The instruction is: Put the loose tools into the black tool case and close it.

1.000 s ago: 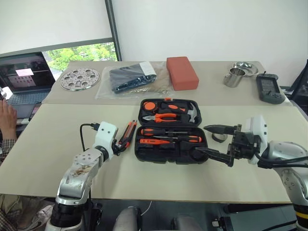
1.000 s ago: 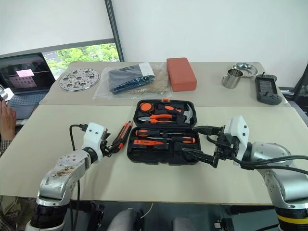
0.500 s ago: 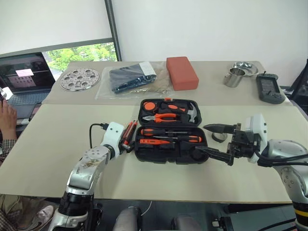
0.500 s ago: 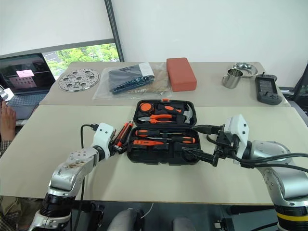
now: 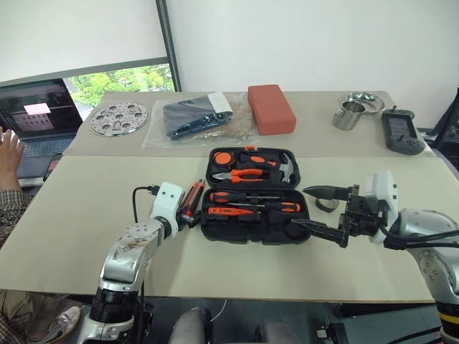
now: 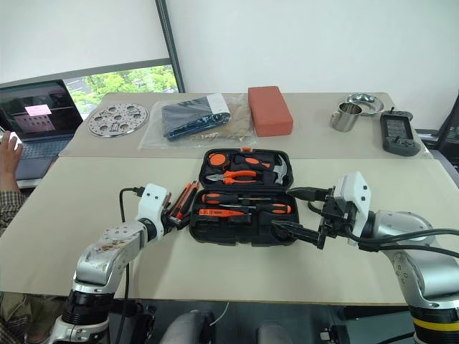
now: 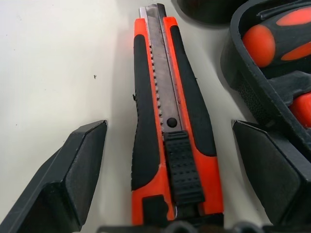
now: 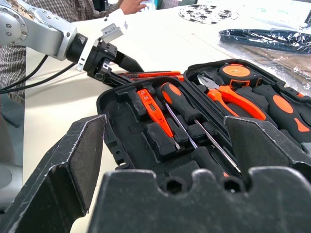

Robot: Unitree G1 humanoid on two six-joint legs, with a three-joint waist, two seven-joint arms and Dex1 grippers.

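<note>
The black tool case (image 5: 215, 223) lies open in the middle of the near table, with two black-and-orange screwdrivers (image 8: 182, 104) and a slim orange tester (image 8: 153, 109) in its near half. The orange-black utility knife (image 7: 170, 131) lies on the table against the case's left side. My left gripper (image 5: 186, 212) is open at the knife's near end, one finger (image 7: 73, 179) on each side and neither touching it. My right gripper (image 5: 301, 208) hangs open and empty at the case's right end. A small dark tape roll (image 5: 328, 205) sits just behind it.
Pliers (image 5: 247, 174), a hammer (image 5: 285, 168) and a round tape measure (image 5: 223, 156) fill the case's far half. The far table holds a perforated metal disc (image 5: 119, 117), a clear bag (image 5: 197, 118), a red box (image 5: 271, 108), a steel cup (image 5: 348, 115) and a black handheld device (image 5: 400, 132). A laptop (image 5: 36, 107) and a person's hand (image 5: 8, 143) are at the left.
My left gripper has moved right, toward the case, and now straddles the knife's near end. The person's hand at the left has lifted. The right arm has not moved.
</note>
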